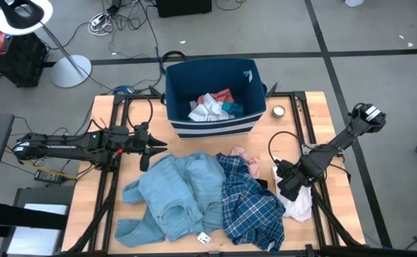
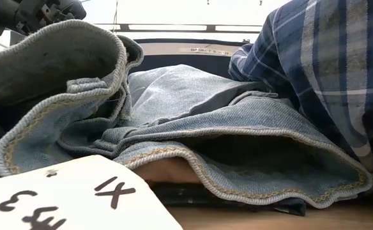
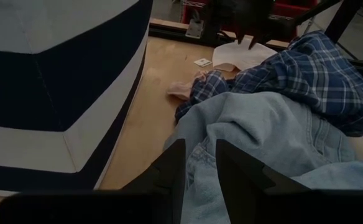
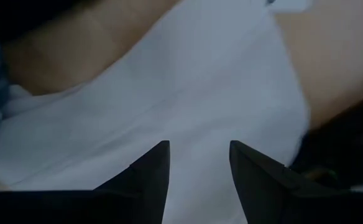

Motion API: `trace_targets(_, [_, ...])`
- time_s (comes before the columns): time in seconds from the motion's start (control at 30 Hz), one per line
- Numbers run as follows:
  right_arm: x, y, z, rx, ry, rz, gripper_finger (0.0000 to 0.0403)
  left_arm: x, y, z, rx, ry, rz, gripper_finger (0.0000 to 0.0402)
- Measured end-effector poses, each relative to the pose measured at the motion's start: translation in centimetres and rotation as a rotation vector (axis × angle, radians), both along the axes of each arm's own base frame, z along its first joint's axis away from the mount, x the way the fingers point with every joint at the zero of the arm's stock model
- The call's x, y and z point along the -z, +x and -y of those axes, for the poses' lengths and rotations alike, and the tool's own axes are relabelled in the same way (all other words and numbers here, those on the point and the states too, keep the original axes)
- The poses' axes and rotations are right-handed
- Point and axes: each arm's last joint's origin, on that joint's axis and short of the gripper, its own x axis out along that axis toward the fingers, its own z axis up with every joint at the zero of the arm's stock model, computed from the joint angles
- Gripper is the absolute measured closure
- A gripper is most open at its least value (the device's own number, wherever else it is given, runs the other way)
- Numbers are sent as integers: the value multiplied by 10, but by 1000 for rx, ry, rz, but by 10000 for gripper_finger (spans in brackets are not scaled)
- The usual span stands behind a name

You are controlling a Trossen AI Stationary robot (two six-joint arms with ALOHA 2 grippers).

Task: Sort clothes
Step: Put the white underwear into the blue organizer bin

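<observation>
The denim pieces [image 2: 237, 128] are showing coarse, matt cloth with stitched hems. The table [image 3: 156, 93] is looking like smooth, pale wood, and the plaid shirt [image 1: 251, 203] soft woven cloth.

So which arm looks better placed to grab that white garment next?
The right. Its gripper is right over the white garment, fingers open, while the left gripper sits across the table by the jeans.

Front centre: denim pieces [image 1: 169, 196] and plaid shirt [image 1: 248, 200] are blocking my way across the table [image 1: 108, 207].
Back centre: the navy bin [image 1: 212, 89] is standing in my way.
Open lane: I am seeing bare wood between bin and clothes.
Right edge: a white garment [image 1: 298, 203] is lying under my right gripper [image 1: 288, 187].
</observation>
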Motion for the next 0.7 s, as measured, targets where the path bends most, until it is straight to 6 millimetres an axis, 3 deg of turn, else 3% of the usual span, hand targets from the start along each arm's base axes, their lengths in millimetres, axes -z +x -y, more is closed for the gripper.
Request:
trace_targets(0.43, [56,-17,8,84,31,2,239,0,0,0,0,0,0,307])
trace_targets(0.6, [61,-20,10,107,22,2,245,0,0,0,0,0,0,307])
trace_targets(0.7, [61,-20,11,109,16,3,271,0,0,0,0,0,0,307])
